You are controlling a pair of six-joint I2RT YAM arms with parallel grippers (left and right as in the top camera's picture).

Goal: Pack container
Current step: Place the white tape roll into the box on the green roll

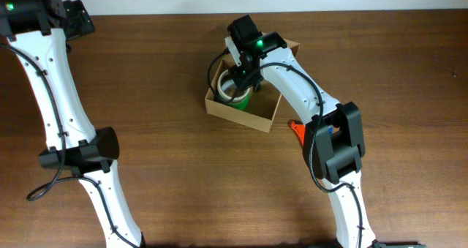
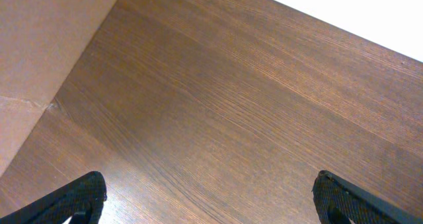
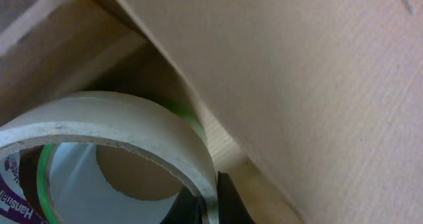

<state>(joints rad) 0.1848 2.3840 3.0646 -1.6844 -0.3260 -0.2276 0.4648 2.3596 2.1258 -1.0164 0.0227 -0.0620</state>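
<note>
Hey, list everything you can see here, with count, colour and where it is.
container: one, tan cardboard, open, mid-table.
white tape roll: one, whitish, inside the container.
green tape roll: one, green, inside the container by the white one.
orange thing: one, on the table right of the container, partly under the arm; kind unclear.
table: one, dark brown wood.
left fingers: two, black, spread apart over table.
right fingers: black, in the container, apparently clamping the white roll's wall.

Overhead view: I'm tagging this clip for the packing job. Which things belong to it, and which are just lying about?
Belongs to the job: container, white tape roll, green tape roll beneath it, right gripper on the white roll's rim.
Lying about: orange object near the container, half hidden by the right arm; left gripper, open over bare table.
</note>
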